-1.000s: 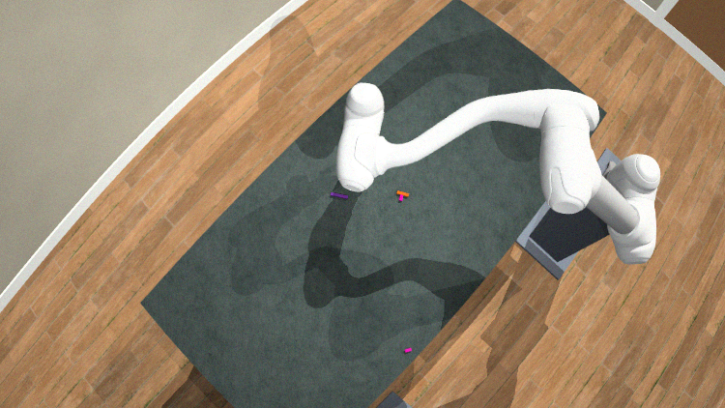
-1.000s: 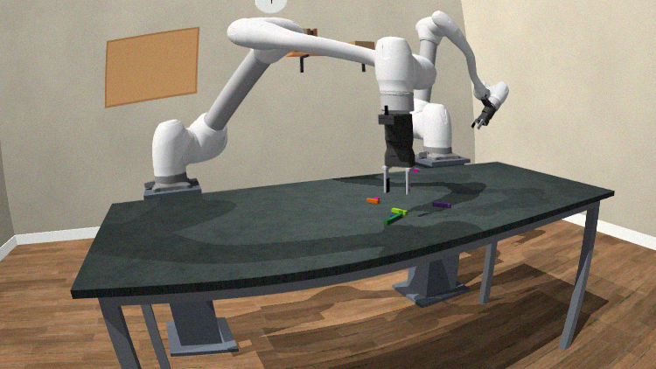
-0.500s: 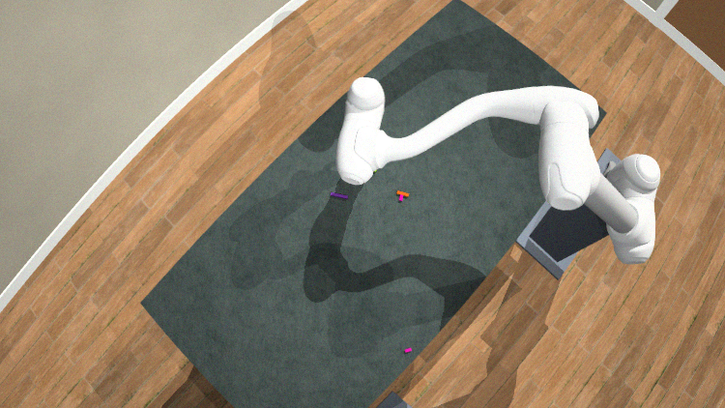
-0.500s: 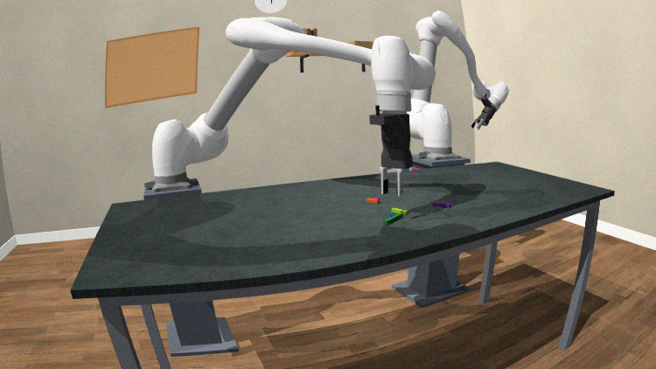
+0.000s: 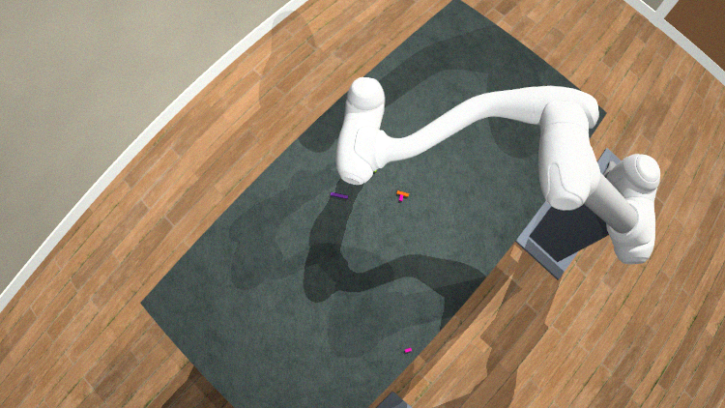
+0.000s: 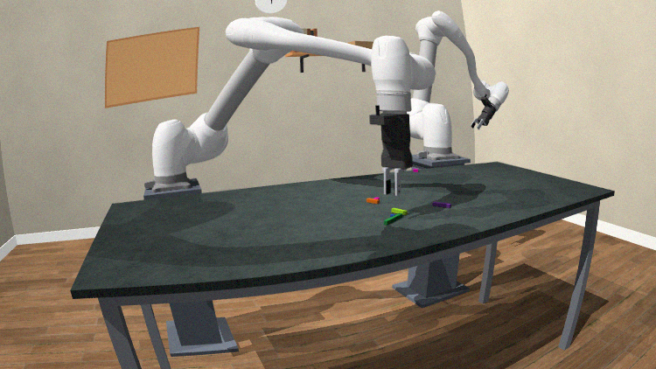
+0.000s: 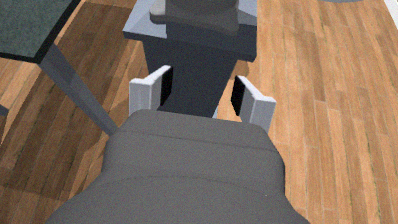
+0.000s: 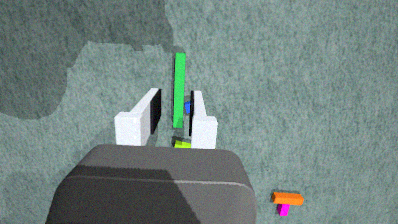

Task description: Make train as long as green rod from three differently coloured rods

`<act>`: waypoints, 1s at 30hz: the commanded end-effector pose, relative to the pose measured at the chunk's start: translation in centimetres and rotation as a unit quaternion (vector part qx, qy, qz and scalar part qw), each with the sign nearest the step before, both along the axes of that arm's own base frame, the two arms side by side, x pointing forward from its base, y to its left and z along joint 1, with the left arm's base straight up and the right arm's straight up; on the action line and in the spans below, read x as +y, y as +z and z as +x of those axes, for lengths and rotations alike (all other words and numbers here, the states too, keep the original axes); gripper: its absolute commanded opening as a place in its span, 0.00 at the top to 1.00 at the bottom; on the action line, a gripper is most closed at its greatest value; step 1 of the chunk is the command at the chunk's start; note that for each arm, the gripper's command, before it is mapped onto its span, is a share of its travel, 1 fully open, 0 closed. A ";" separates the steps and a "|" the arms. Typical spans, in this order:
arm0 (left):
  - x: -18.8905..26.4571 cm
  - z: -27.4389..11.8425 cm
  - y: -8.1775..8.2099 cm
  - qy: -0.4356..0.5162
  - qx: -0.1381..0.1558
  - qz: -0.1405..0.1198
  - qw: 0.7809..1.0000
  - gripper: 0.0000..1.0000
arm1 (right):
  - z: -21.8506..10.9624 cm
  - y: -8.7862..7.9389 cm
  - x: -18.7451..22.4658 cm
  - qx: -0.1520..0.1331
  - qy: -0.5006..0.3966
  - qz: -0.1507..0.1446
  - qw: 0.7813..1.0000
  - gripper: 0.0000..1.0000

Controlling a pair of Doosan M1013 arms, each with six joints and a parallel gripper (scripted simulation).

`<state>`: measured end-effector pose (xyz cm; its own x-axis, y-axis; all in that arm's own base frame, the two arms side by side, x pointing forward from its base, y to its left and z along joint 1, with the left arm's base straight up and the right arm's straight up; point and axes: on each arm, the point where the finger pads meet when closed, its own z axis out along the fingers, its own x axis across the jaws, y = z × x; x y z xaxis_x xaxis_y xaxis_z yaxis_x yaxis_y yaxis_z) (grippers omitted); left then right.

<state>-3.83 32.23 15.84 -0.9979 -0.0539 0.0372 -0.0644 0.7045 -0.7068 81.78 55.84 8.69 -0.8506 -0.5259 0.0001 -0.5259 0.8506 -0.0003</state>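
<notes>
well, the dark table (image 5: 436, 228) (image 6: 275, 229) comes first: you have most of the rods grouped inboard of its long edges, well away from the corners. your left gripper (image 6: 477, 124) (image 7: 202, 84) is spread wide and empty, off the table, which leaves the work to the other arm. your right gripper (image 6: 391, 194) (image 8: 175, 103) points down above the group, fingers partly parted with nothing between them, probably kept narrow to slip among close neighbours.

the green rod (image 6: 393, 219) (image 8: 179, 90) lies flat as your measure, on the side toward the long edge opposite the arm bases. the purple rod (image 5: 338, 195) (image 6: 442, 205) sits apart; at six it would need two more from two rods, which nothing here gives. the lime rod (image 5: 375, 171) (image 6: 399, 211) (image 8: 183, 144) lies crosswise near green's end, likely the train's longest piece. the orange rod (image 5: 402, 193) (image 6: 372, 200) (image 8: 288, 198) looks spare, with the near magenta rod (image 5: 400, 199) (image 6: 376, 198) (image 8: 284, 210) tight against its side. the far magenta rod (image 5: 408, 350) (image 6: 415, 170) lies by the base-side long edge. smallest, the blue rod (image 6: 392, 215) (image 8: 188, 107) hugs green's side; you can't tell if they touch. five, two and one make eight, so blue probably needs a careful pinch.

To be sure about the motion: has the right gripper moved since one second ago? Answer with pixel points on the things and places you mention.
Yes. In the exterior view, the right gripper (image 6: 391, 194) (image 8: 175, 103) has shifted slightly towards picture left, nearer the orange rod (image 5: 403, 193) (image 6: 372, 200) (image 8: 288, 199).
</notes>
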 end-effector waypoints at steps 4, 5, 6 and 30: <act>0.0 0.0 0.0 0.000 0.000 0.000 1.000 0.00 | 0.0 0.1 0.0 -0.001 0.000 0.001 1.000 0.46; 0.0 0.0 0.0 0.000 0.000 0.000 1.000 0.00 | 0.0 0.1 0.0 -0.001 0.000 0.001 1.000 0.46; 0.0 0.0 0.0 0.000 0.000 0.000 1.000 0.00 | 0.0 0.0 0.0 -0.001 0.000 0.001 1.000 0.46; 0.0 0.0 0.0 0.000 0.000 0.000 1.000 0.00 | 0.1 -2.6 0.0 -0.001 0.000 0.001 1.000 0.46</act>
<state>-3.83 32.23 15.84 -0.9979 -0.0539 0.0372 -0.0644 0.7045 -0.7068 81.82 55.84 6.36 -0.8504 -0.5261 0.0003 -0.5261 0.8504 -0.0003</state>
